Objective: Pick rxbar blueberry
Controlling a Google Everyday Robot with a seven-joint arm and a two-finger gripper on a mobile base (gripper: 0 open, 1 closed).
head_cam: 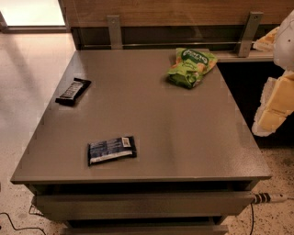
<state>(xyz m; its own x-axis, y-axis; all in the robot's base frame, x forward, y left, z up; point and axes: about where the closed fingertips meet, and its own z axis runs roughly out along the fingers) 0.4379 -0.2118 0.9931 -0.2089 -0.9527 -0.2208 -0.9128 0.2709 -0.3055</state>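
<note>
Gripper (274,104): seen at the far right, beyond the right edge of the tabletop (151,114), as pale yellow and white parts against a dark gap. Whether it is spread or closed cannot be told from this view. Nothing is seen to be held in it, and no object on the table is touched by it.

Nearest object: green crinkly chip bag (191,66), laid flat near the back right corner, its top turned toward the back edge. It is kept well apart from the gripper.

Rxbar blueberry (112,149): found near the front edge, left of the middle. It is laid flat, long side roughly along the front edge, slightly skewed. Dark wrapper, pale print and a small white patch toward its right end are noted. Bare tabletop is seen all round it. It is set well apart from the gripper, across most of the table's width.

Small black bar (73,91): placed close to the left edge, about halfway back, turned on a diagonal, white lettering on top. It is well apart from the rxbar blueberry and from the chip bag.

Below the front edge two drawer fronts (142,204) are seen, the upper one drawn out slightly. A striped cable end (268,198) is noted by the front right corner. Behind the back edge two metal brackets (114,31) are fixed against a wood panel (174,11). Speckled floor (27,92) is recorded to the left.
</note>
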